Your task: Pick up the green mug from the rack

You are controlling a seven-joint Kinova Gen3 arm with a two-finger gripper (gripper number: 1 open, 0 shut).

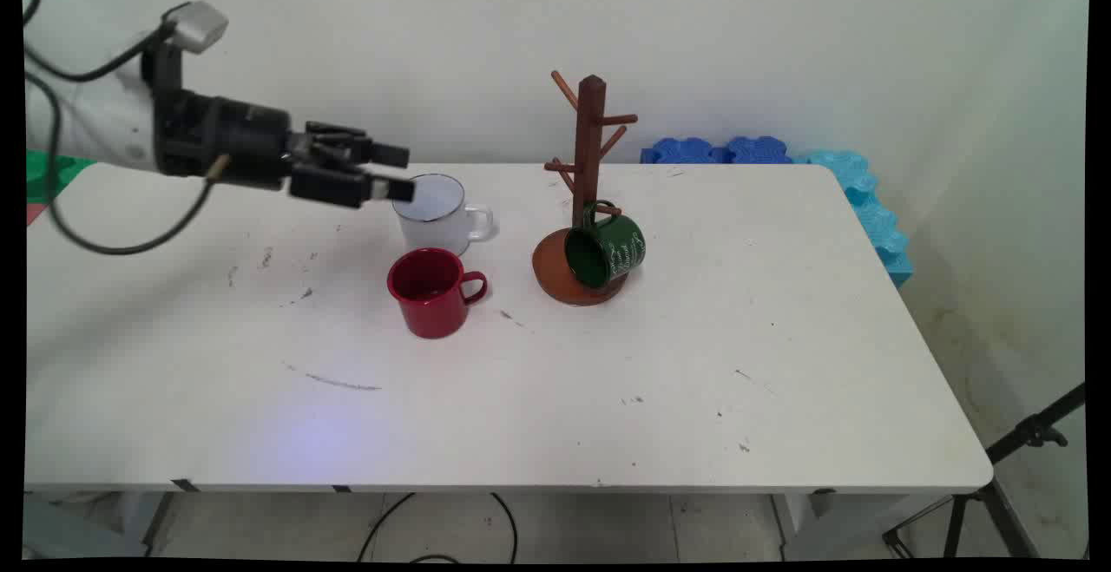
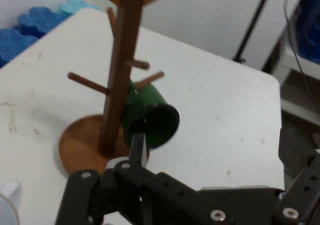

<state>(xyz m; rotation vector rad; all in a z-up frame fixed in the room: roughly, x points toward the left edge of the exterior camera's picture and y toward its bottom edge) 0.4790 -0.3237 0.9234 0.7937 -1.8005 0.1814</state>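
The claw [image 1: 401,173] hangs level above the surface [image 1: 694,364], fingers [image 1: 392,155] apart and empty, beside the white mug [image 1: 434,207] (red mug [image 1: 430,294] nearer the camera), while the green mug [image 1: 608,251] hangs tilted on the wooden tree [image 1: 590,147].

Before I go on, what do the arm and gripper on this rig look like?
A white arm ends in a black cylindrical wrist and a black two-finger gripper with a jointed linkage. A small grey box sits on the wrist, and black cables hang from it.

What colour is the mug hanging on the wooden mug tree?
Dark green mug, clearest in the main view.
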